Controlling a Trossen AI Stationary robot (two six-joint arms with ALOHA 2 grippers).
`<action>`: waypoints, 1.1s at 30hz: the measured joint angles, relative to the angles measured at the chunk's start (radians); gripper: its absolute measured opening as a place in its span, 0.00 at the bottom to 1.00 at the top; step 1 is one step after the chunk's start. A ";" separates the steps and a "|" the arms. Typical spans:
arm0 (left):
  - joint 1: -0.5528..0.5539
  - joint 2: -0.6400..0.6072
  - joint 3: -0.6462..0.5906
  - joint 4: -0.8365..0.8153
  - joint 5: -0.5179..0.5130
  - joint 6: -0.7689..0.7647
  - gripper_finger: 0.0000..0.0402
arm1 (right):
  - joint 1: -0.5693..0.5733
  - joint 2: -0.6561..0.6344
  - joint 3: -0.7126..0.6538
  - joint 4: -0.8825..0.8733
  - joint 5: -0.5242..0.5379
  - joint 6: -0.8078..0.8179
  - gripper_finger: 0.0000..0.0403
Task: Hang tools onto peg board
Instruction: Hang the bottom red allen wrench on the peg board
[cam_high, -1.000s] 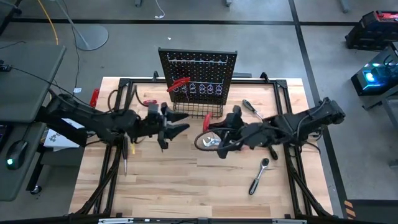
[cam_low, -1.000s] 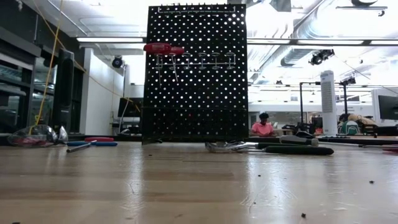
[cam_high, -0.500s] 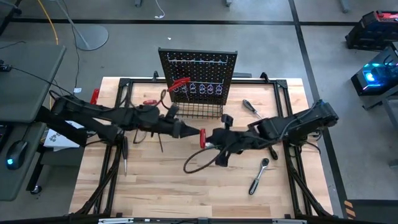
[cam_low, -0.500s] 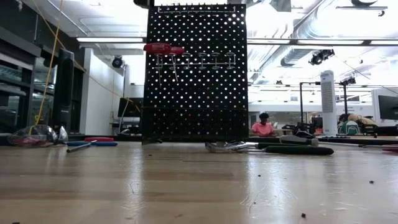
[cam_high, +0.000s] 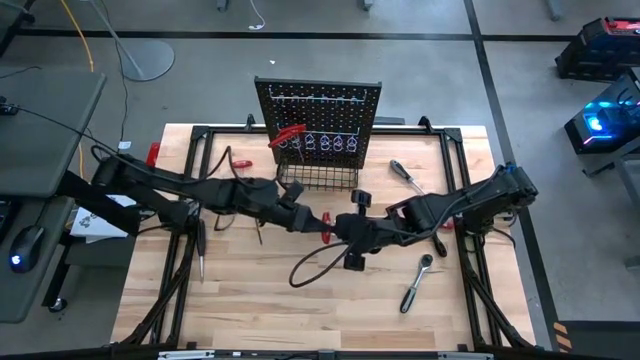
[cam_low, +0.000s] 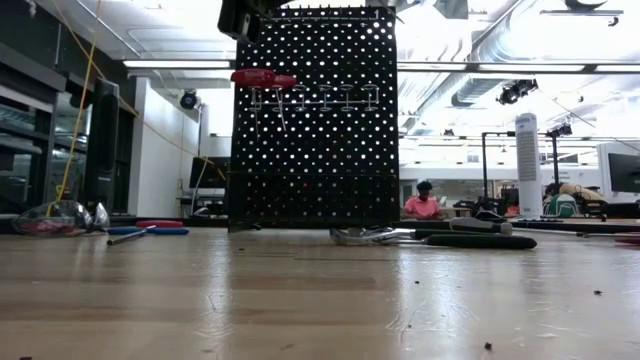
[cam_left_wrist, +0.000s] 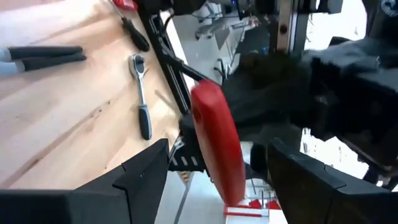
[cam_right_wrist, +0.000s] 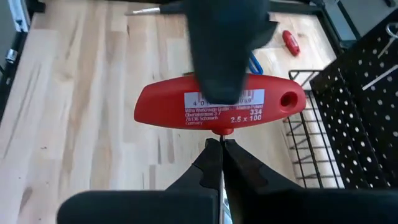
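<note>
Handover above the middle of the pale wooden table (cam_high: 250, 290): the right gripper (cam_right_wrist: 221, 163), fingers pressed together on the thin steel shaft, holds up a red-handled T-key (cam_right_wrist: 221, 106) just in front of the peg board's black wire basket (cam_high: 318, 179). The left gripper (cam_left_wrist: 214, 165) meets it from the other side, its dark fingers (cam_left_wrist: 140, 177) spread wide to either side of the red handle; whether they touch it cannot be told. Behind them stands the black perforated peg board (cam_low: 315, 120), upright at the table's far edge, with another red-handled tool (cam_low: 262, 77) hanging on its row of silver hooks. A chrome ratchet (cam_high: 416, 282) and a black-handled screwdriver (cam_high: 405, 175) lie on the right side of the table, well apart from both grippers.
</note>
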 joint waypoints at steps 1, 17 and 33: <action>0.000 0.003 0.000 -0.002 -0.001 -0.005 0.63 | -0.002 0.000 0.000 -0.006 0.000 0.006 0.00; 0.025 0.005 0.000 -0.013 -0.064 -0.008 0.39 | -0.017 0.013 0.000 0.002 -0.025 0.031 0.00; 0.023 0.020 0.000 -0.018 -0.062 0.010 0.35 | -0.041 0.024 0.000 0.016 -0.059 0.031 0.00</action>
